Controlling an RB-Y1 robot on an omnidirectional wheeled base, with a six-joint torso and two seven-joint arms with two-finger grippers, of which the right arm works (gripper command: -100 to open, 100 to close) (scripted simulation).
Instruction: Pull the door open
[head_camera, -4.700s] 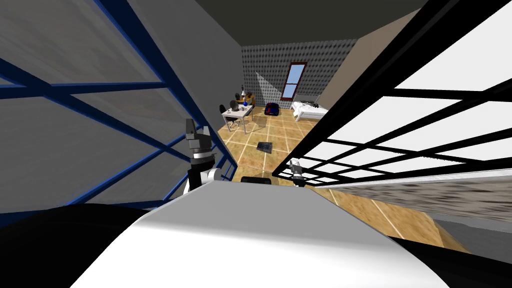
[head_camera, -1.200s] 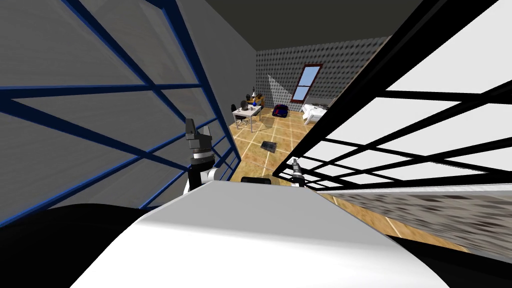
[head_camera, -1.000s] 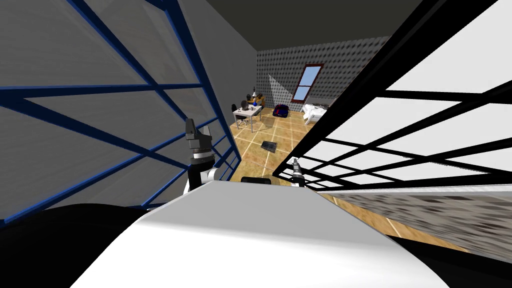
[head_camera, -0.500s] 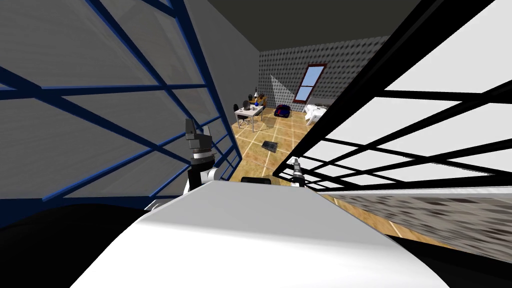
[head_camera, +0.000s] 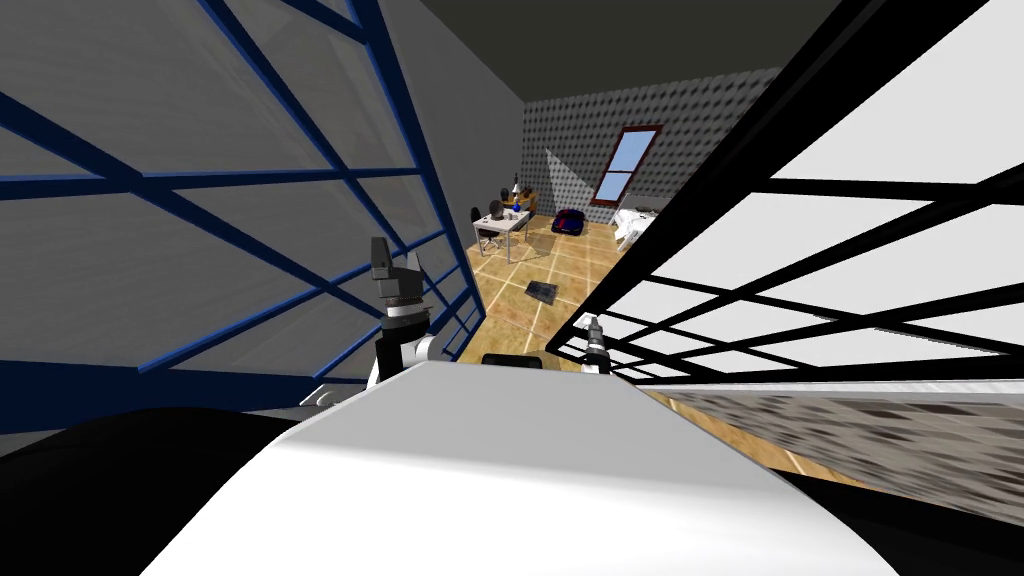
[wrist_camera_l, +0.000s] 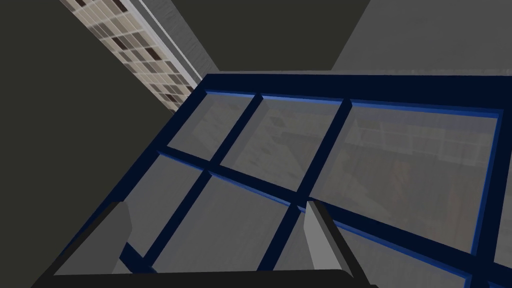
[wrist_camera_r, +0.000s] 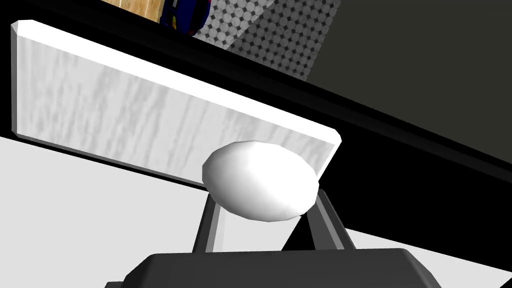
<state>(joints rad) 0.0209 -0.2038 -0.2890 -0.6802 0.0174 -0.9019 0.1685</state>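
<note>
A black-framed door (head_camera: 800, 250) with white panes fills the right side, swung in close beside me. In the right wrist view its white oval knob (wrist_camera_r: 260, 186) sits below a white plate (wrist_camera_r: 125, 125). My right gripper (wrist_camera_r: 262, 212) is shut on the knob, a finger pressing each side; in the head view it (head_camera: 592, 325) meets the door's near edge. My left gripper (head_camera: 393, 262) is raised by a blue-framed glass door (head_camera: 200, 200) on the left. Its fingers stand open with nothing between them (wrist_camera_l: 215, 210), facing that door's panes (wrist_camera_l: 300, 150).
Between the two doors a tiled floor runs into a room with a white desk (head_camera: 503, 222), a dark flat object (head_camera: 541, 291) on the floor, a bed (head_camera: 632, 222) and a window (head_camera: 625, 163). Both doors stand very close to my shoulders.
The whole head view has shifted: the far room has slid to the right and the blue bars have swept across, so I have moved. My right gripper stays on the knob; the left arm holds still.
</note>
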